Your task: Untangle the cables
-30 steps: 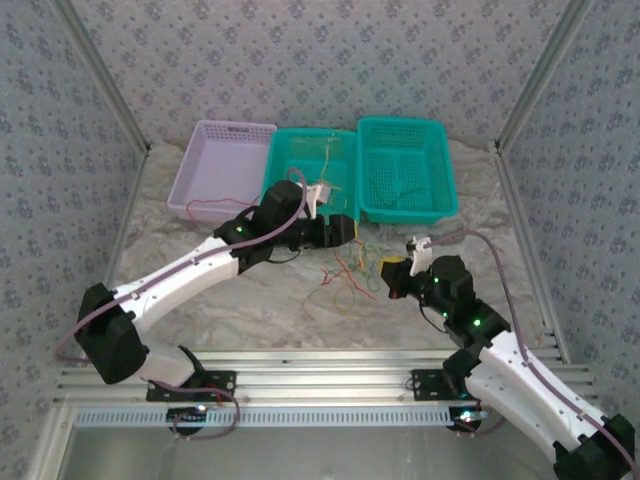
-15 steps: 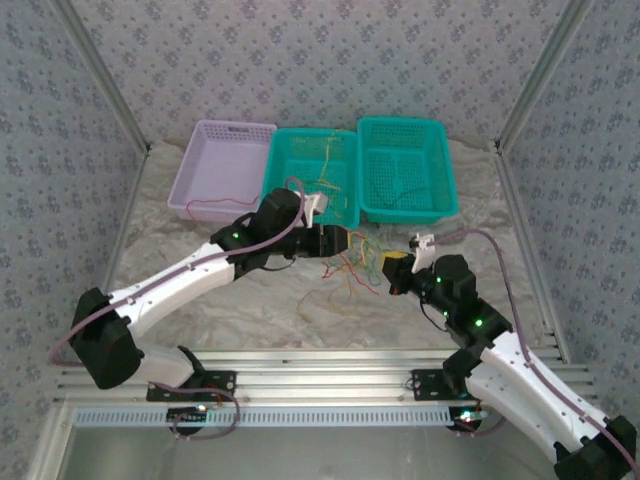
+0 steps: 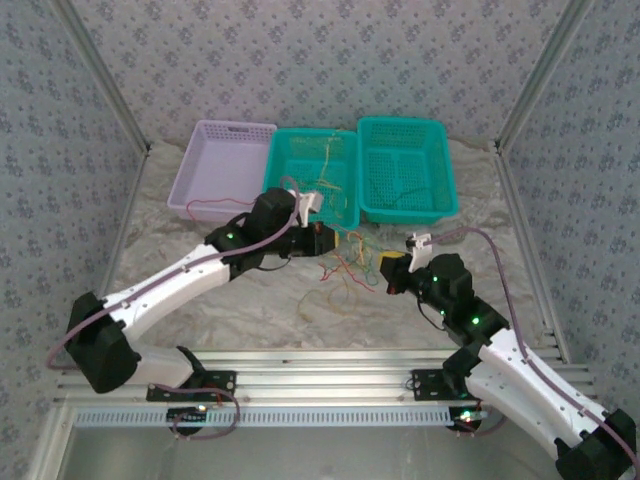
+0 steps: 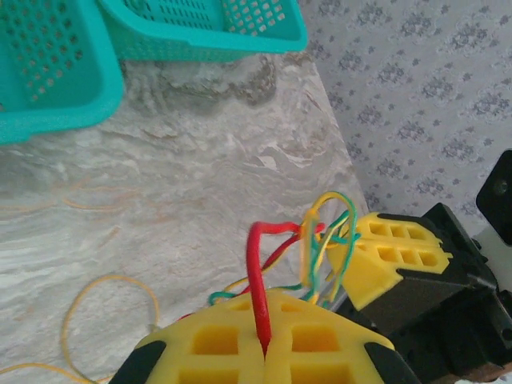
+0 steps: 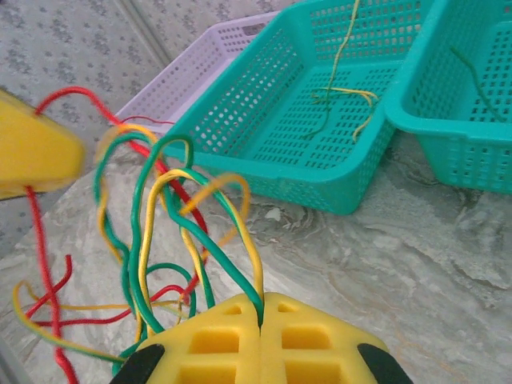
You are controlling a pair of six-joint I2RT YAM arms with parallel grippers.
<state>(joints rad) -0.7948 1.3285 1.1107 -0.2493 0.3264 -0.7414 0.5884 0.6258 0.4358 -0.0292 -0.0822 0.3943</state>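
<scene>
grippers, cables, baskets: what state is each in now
left gripper: shut on red cable
right gripper: shut on green and yellow cables
tangle: unsorted, loops strung between the grippers
middle teal basket: holds yellow cable
right teal basket: holds green cable
purple basket: loose red cable over its front rim

Thin red, yellow and green cables (image 3: 350,265), tangled, loops standing upward

The right tool (image 5: 261,318) presses its yellow pads together on green and yellow cables (image 5: 164,200) that loop upward, red ones tangled among them, in front of a teal basket (image 5: 320,186) holding a few yellow strands (image 5: 344,94).
</scene>
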